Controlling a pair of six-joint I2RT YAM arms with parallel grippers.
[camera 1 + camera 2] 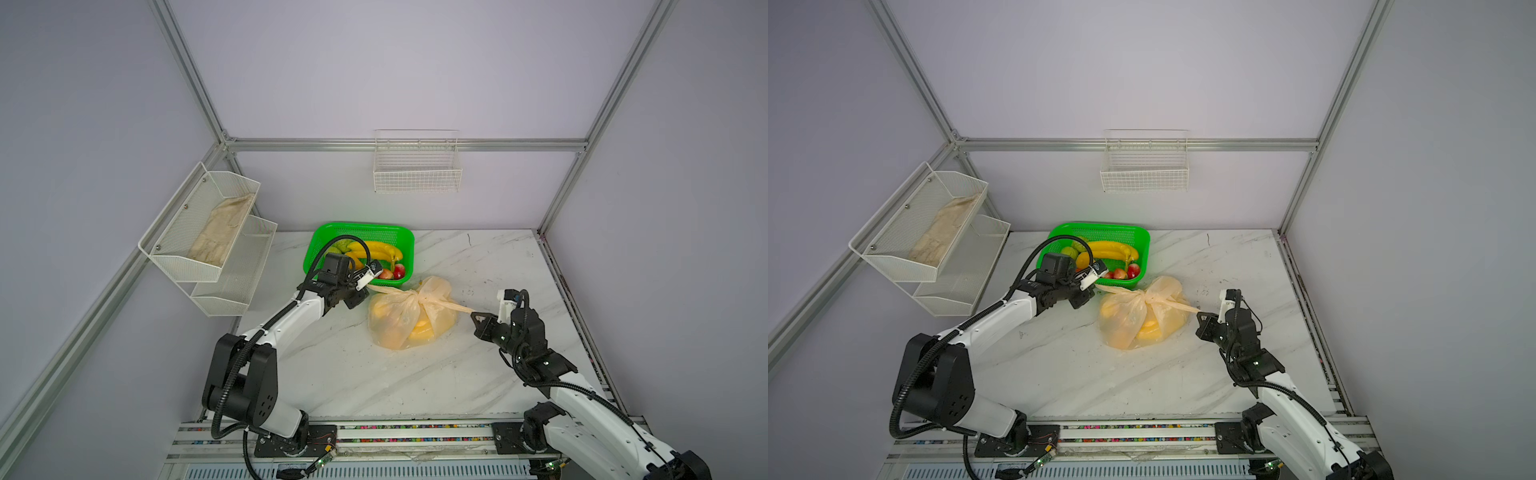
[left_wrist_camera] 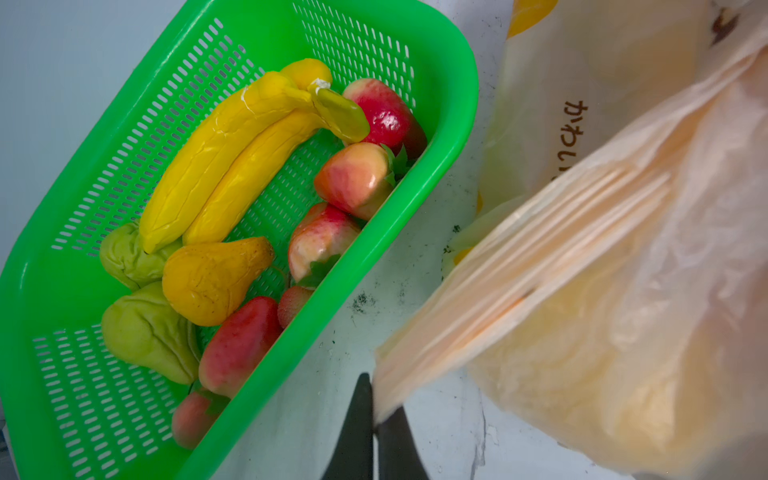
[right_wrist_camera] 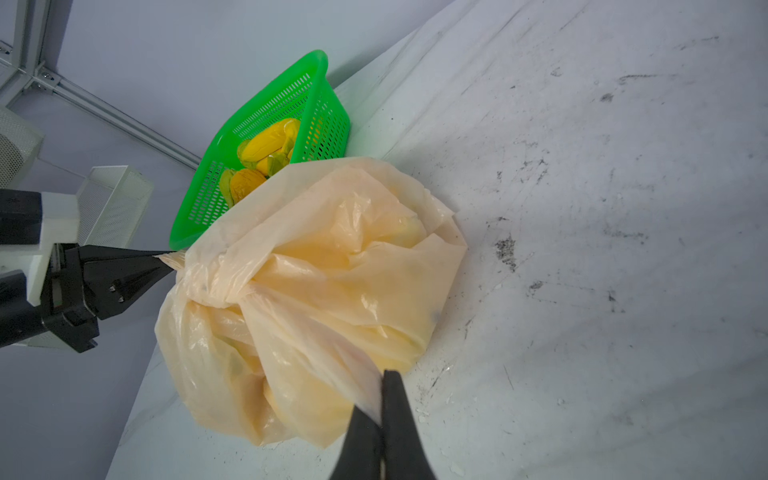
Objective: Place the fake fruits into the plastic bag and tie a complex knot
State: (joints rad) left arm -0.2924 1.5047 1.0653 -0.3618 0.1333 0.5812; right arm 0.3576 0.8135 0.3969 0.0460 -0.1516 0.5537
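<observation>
The plastic bag [image 1: 395, 328] sits on the surface [image 1: 374, 386] just in front of the green basket [image 1: 361, 225], bulging with yellow fruit that shows through the film. On its top is the knot [image 1: 417, 296], with one handle strip [image 1: 384, 289] running out toward the basket side and the other strip [image 1: 455, 306] running toward the near right.

Those two strips lie along one slanted line, and the knot is roughly midway on it. My left jaws are pinched shut on the end of the far-left strip, close by the basket's front wall. My right jaws are pinched shut on the end of the other strip, out over bare surface. Both strips look drawn fairly straight, so I judge the next move to be opening both jaws to let go of them. Neither arm is clearly nearer to it.

The left side is the tight one: the basket is right behind those jaws, and it holds a banana bunch [image 1: 380, 249], apples [image 1: 399, 271] and pears [image 2: 145, 332]. The right has open marble all around. A mesh shelf [image 1: 232, 291] with a cloth [image 1: 220, 232] hangs on the left wall, well apart, and a wire basket [image 1: 417, 174] hangs on the back wall.
</observation>
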